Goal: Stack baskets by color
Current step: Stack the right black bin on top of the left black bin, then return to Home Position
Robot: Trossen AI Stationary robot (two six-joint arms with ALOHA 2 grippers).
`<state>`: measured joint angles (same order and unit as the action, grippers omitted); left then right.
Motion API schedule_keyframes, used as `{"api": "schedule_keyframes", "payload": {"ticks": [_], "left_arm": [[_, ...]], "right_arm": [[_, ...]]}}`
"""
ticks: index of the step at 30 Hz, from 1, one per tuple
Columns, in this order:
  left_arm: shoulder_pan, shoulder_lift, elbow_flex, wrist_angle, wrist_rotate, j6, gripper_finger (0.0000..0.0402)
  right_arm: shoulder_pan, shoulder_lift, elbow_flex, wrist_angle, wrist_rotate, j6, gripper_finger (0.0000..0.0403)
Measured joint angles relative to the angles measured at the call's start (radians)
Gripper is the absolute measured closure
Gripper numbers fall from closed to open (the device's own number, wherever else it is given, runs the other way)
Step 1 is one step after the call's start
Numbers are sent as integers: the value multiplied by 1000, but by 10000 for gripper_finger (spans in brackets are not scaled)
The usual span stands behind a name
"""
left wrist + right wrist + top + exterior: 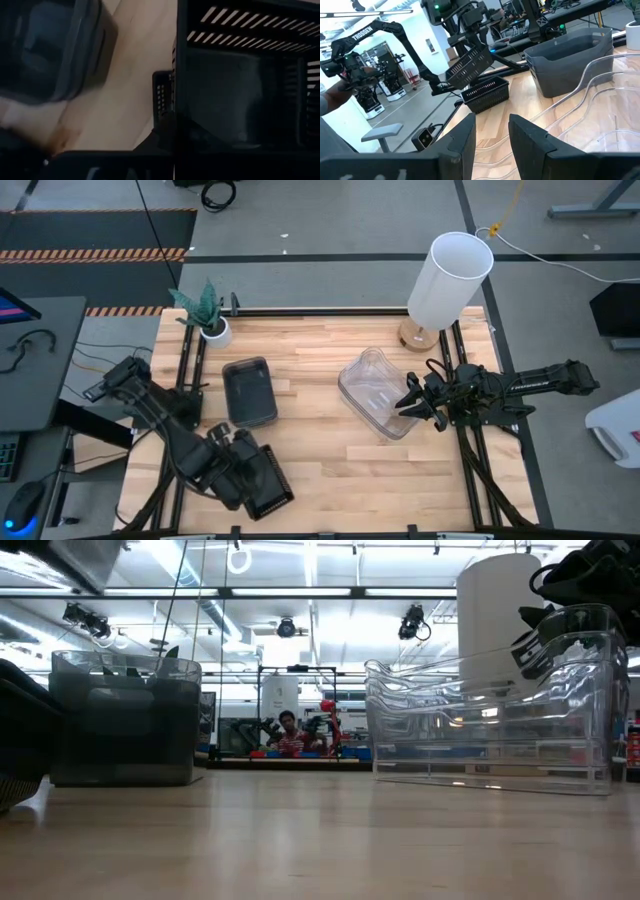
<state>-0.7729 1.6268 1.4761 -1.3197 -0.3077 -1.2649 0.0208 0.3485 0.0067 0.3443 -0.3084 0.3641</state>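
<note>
My left gripper (238,468) is at the table's near left, shut on a black mesh tray (470,67) that hangs over a second black mesh tray (485,94) standing on the table. A smoky grey basket (250,392) rests on its base left of centre. A stack of clear baskets (375,395) stands right of centre. My right gripper (492,135) is open and level at the stack's right rim; I cannot tell whether it touches the rim. My left gripper holds the black mesh tray by its upper rim (469,50), coming from above and pointing steeply down. The tray hangs tilted below the fingers, clear of the table and of the tray under it. The fingers themselves are hidden by the wrist and the tray.
A tall white cylinder (450,278) stands at the far right and a small potted plant (207,315) at the far left corner. Bare wood lies between the grey basket and the clear stack and along the near edge.
</note>
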Motion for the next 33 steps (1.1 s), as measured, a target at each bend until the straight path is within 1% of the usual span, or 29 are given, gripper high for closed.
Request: {"api": "schedule_keyframes", "payload": {"ticks": [4,9,13,17,20,23,25,29,33], "left_arm": [[-42,0,-32,3,8,-94,396],[-93,10,-126,22,1,-195,397],[-107,10,-208,141,-11,-217,397],[-106,9,-287,256,9,-212,396],[-107,10,-331,310,9,-212,392],[-105,10,-341,326,9,-187,359],[-98,10,-337,315,7,-179,323],[-95,10,-336,295,-30,-143,245],[-93,10,-336,290,-52,-89,184]], "right_arm": [[0,0,0,0,0,0,281],[0,0,0,0,0,0,281],[0,0,0,0,0,0,281],[0,0,0,0,0,0,281],[0,0,0,0,0,0,281],[0,0,0,0,0,0,281],[0,0,0,0,0,0,281],[0,0,0,0,0,0,281],[0,0,0,0,0,0,281]]}}
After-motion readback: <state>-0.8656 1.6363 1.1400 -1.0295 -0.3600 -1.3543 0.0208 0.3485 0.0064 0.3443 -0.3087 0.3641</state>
